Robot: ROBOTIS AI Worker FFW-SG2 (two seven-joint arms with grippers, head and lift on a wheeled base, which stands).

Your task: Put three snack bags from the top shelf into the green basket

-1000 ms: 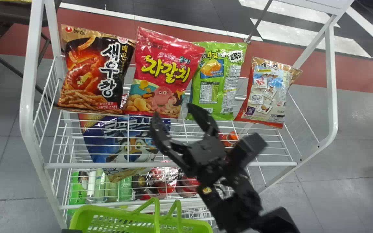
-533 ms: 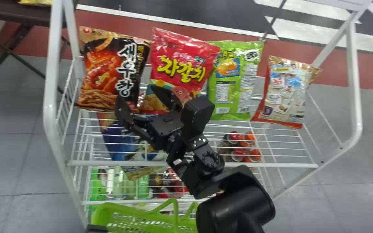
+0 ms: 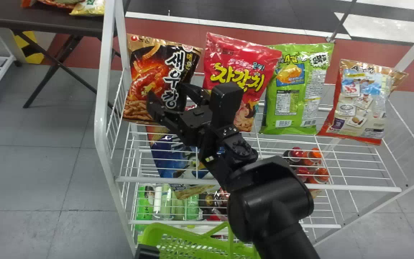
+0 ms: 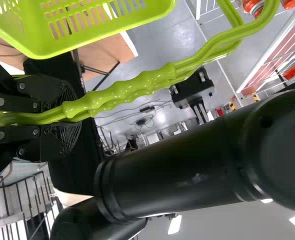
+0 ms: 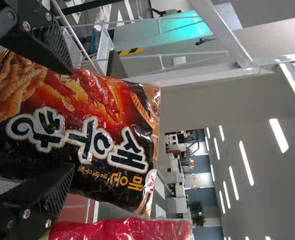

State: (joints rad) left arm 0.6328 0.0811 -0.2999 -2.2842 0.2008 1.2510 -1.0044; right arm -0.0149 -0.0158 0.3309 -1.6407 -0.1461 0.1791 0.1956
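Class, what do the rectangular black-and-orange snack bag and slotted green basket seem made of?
Black-and-orange snack bag: glossy, probably plastic film; creases glint. Green basket: smooth, likely moulded plastic, given even colour and rippled handles.

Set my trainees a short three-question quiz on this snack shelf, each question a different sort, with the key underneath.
1. True or false: on the top shelf, the red bag sits beside the green bag.
2. What is the left gripper holding?
3. Fill in the missing colour: the open fingers of the right gripper face the ____ bag with orange artwork.

Key: 1. True. 2. The green basket's handles. 3. Black.
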